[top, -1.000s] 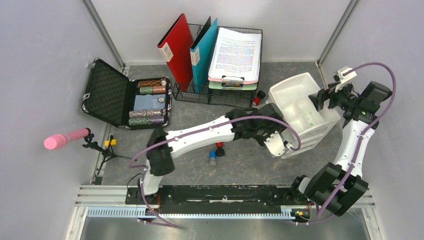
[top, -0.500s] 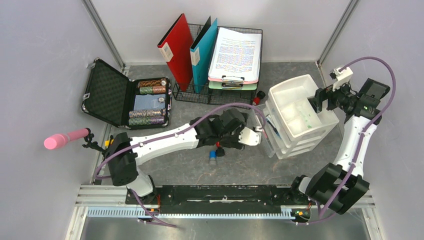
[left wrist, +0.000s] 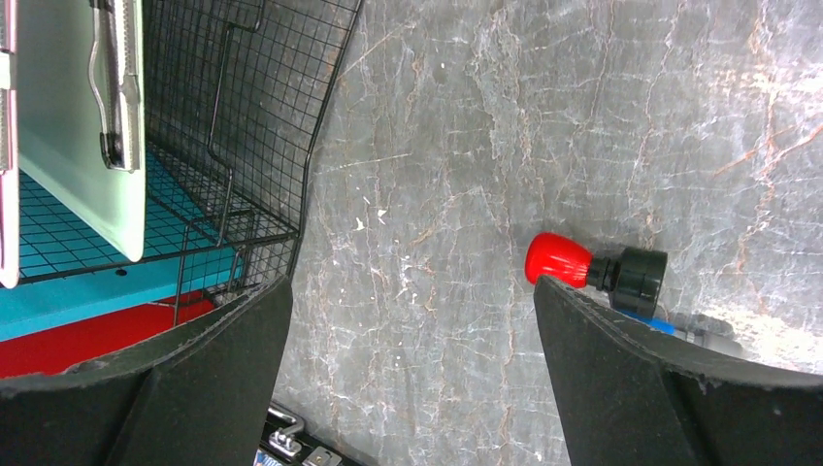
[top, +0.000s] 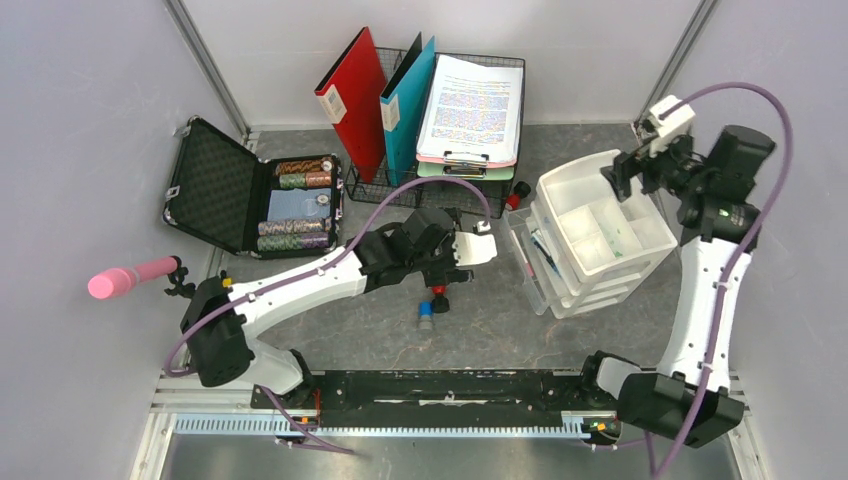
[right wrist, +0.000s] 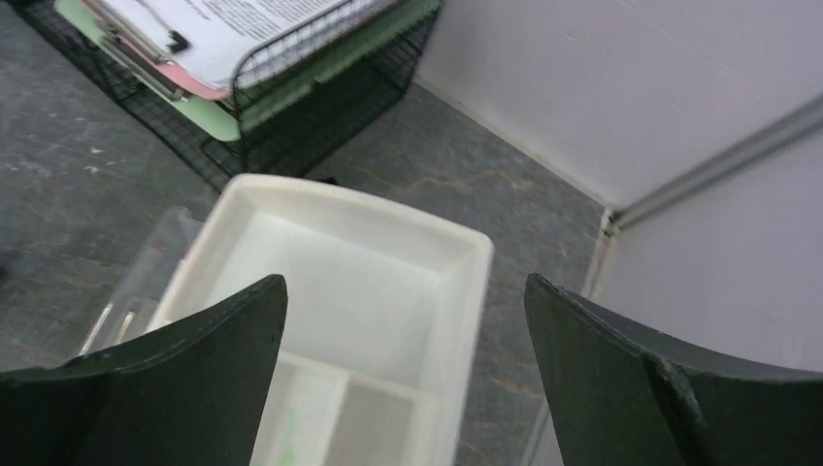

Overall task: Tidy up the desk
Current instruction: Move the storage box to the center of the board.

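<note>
So the desk (top: 500,325) is the grey stone-look slab everything sits on, boxed in by pale walls, with the rail along the near edge. Obviously nobody's lifting that. I'd guess it's heavy, rigid and pretty slick, so small stuff will probably skate or roll if it gets nudged instead of pinched. What you'd actually take hold of are the loose bits on top. The left gripper (left wrist: 410,291) hangs over the middle, fingers spread wide with nothing in them. Just below it lies what looks like a small red-handled stamp (left wrist: 558,257), with a blue one (top: 425,318) right against it or nearly so. Both look light and hard, so I'd pinch across the handle, not the base. Another red-handled stamp (top: 518,192) sits at the front of the wire basket (left wrist: 252,116). The right gripper (right wrist: 403,286) is spread and empty too, hovering over the top tray of the white drawer unit (right wrist: 473,291). That unit's clear drawers stick out toward the middle, and with the basket they crowd the left arm's reach. The folders (top: 350,95) and clipboard (top: 470,110) sit in the basket, and an open case (top: 215,190) is off to the left.
</note>
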